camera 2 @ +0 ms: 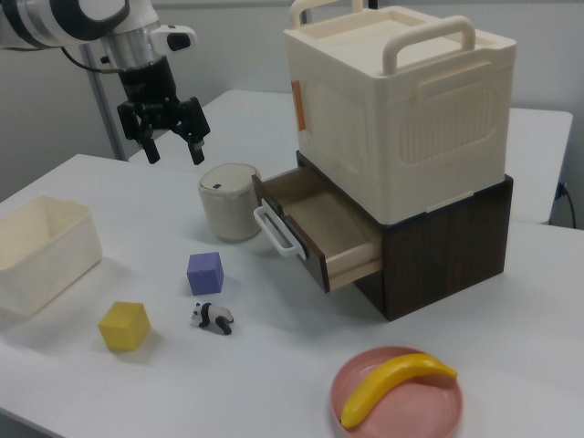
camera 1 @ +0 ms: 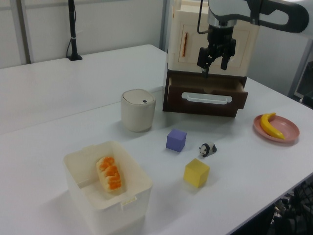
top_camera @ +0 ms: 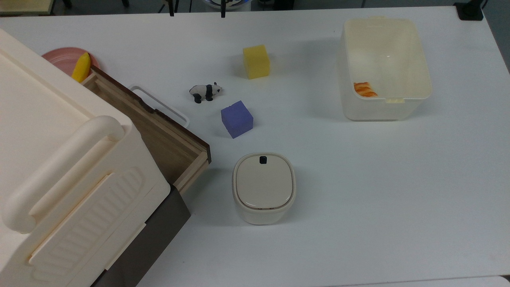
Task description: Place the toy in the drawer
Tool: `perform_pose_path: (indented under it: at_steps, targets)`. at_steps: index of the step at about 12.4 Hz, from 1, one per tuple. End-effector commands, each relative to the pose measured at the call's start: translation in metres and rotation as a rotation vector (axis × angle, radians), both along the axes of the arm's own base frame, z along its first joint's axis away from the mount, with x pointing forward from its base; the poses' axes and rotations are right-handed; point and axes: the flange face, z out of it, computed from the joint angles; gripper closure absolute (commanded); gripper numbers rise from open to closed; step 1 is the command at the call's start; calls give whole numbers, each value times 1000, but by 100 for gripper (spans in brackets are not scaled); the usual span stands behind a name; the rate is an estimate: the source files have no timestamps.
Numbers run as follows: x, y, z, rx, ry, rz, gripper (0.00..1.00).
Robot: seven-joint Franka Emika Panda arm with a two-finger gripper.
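The toy, a small black-and-white panda (top_camera: 205,92), stands on the white table between the drawer's handle and the purple cube; I also see the panda (camera 1: 208,149) (camera 2: 213,318) from both sides. The wood-grain drawer (top_camera: 159,135) (camera 1: 205,95) (camera 2: 315,228) is pulled open from under the cream cabinet (camera 2: 401,100), and nothing shows inside it. My gripper (camera 1: 213,62) (camera 2: 173,144) hangs high above the table, open and holding nothing, well apart from the panda. In the right view it is up and to the left of the lidded pot.
A purple cube (top_camera: 237,118) and a yellow cube (top_camera: 256,61) sit close to the panda. A round lidded cream pot (top_camera: 263,187) stands near the drawer's corner. A translucent bin (top_camera: 422,91) holds an orange item. A pink plate (camera 2: 365,415) carries a banana.
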Motion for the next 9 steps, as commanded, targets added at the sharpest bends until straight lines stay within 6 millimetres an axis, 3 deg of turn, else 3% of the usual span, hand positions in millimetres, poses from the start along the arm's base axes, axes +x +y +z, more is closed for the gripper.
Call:
perform_pose_path:
  at_steps: [1,7,9]
  targets:
    - [-4,-1,-2,-9,-5,20,0]
    - [-4,-1,-2,-9,-4,22,0]
    - [-5,4,-23,-25,29,37,0]
